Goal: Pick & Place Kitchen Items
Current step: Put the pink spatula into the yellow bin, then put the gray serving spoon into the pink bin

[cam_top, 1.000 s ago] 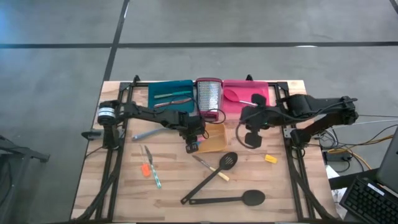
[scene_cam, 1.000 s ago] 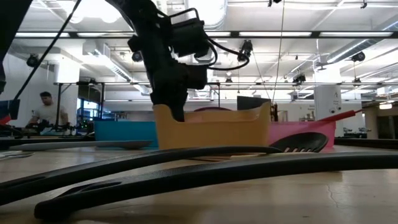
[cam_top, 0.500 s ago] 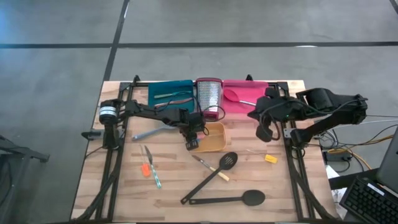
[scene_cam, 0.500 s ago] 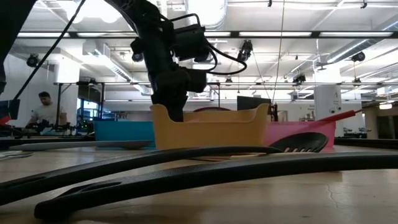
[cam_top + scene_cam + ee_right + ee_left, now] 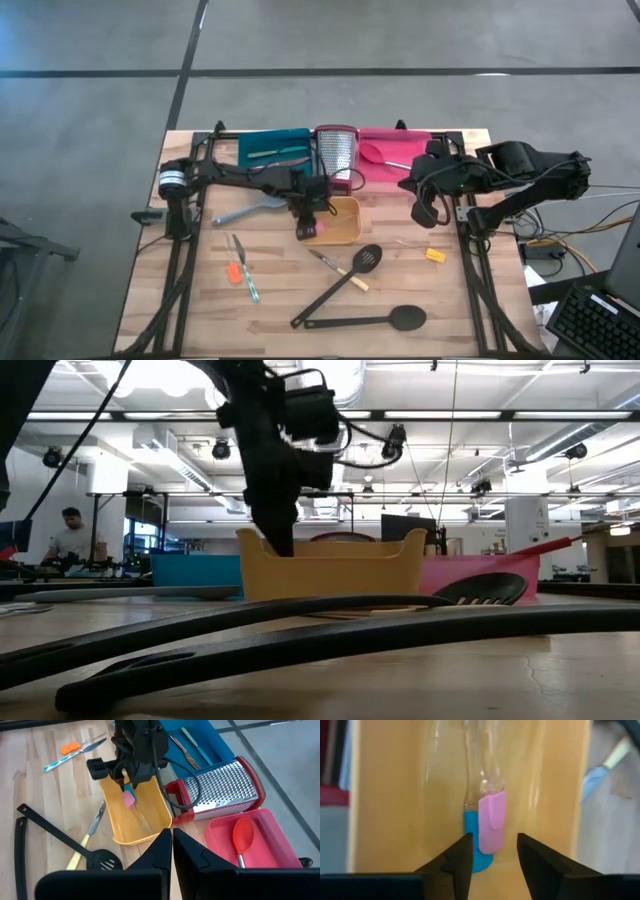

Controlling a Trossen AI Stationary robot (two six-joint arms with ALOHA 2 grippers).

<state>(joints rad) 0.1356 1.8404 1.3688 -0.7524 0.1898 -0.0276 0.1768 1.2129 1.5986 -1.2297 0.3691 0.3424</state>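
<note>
**Inspector A:** High view first. Left gripper sits over the near-left end of the orange plastic tray. Right gripper waits over the table's right side beside the pink tray. Loose on the wooden table: one long black spoon, one black slotted spatula, one grey spoon, one yellow-handled thin tool, one orange-handled and one teal-handled thin tool, one small yellow piece. Seven items unplaced, by my judgement.

**Inspector B:** Low view: the left arm reaches down inside the orange tray's rim; the fingers are hidden behind the wall. The teal tray stands behind.

**Inspector A:** Left wrist view: both dark fingers stand apart, nothing between them. One small pink piece and one small blue piece, touching, lie on the tray floor just ahead. Released, I judge.

**Inspector B:** Right wrist view: that gripper's fingers are pressed together, empty. Already stowed: one red spoon in the pink tray, two thin utensils in the teal tray. One steel grater with red base lies flat between the trays.

**Inspector A:** Five items stowed; roughly under halfway.
</note>
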